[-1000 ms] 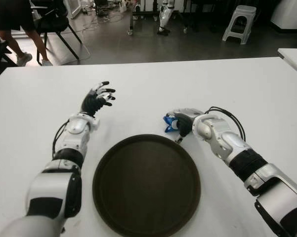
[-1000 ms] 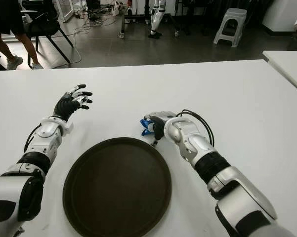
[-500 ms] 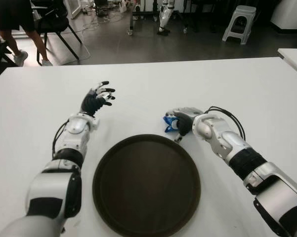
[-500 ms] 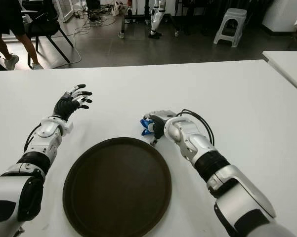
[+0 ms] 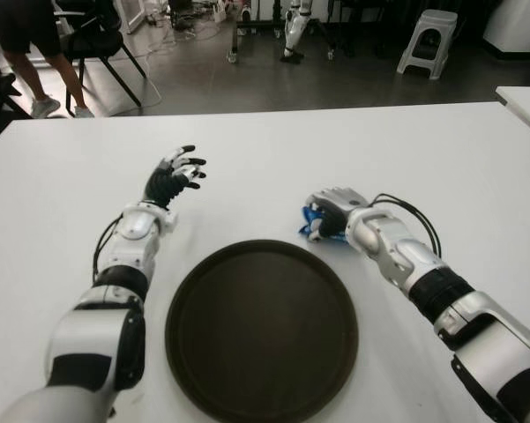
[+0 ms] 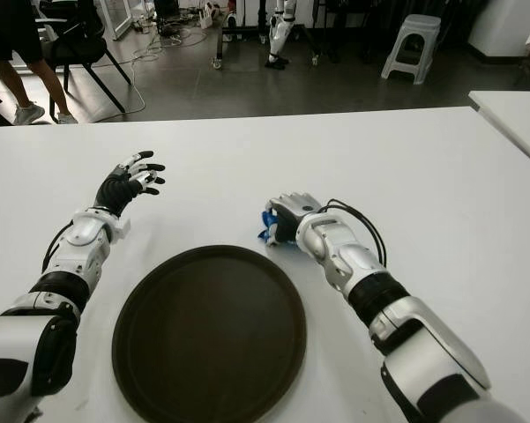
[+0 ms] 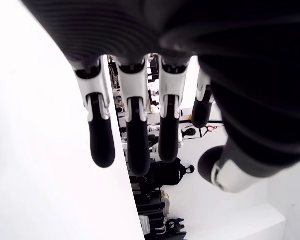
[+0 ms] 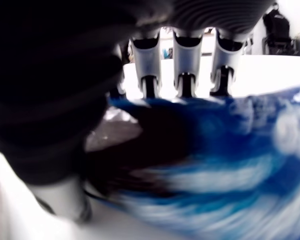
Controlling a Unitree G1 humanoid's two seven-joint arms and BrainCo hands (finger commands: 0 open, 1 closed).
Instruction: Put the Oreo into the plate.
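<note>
right hand (image 5: pixel 333 211): just past the far right edge of the plate, low over the table; its fingers (image 8: pixel 182 60) are curled over the blue oreo pack, gripping it
oreo pack (image 5: pixel 316 222): blue wrapper showing at the side of the right hand that faces the plate; in the right wrist view it fills the space under the palm; whether it is lifted off the table or touching it cannot be told; it is outside the plate, just beyond the rim
plate (image 5: pixel 261 328): round, dark brown, flat on the white table in front of the robot, between the two arms; nothing lies in it
left hand (image 5: pixel 175 176): idle, beyond the plate on its left side, well apart from the rim; fingers (image 7: pixel 101 131) spread and loosely extended, holding nothing
table (image 5: pixel 423 167): white, wide; a second white table corner (image 5: pixel 525 99) shows at the far right
background: dark floor behind the table; a white stool (image 5: pixel 428 37) at the far right; a black chair (image 5: pixel 95 40) at the far left with a person's legs (image 5: pixel 37 66) beside it
</note>
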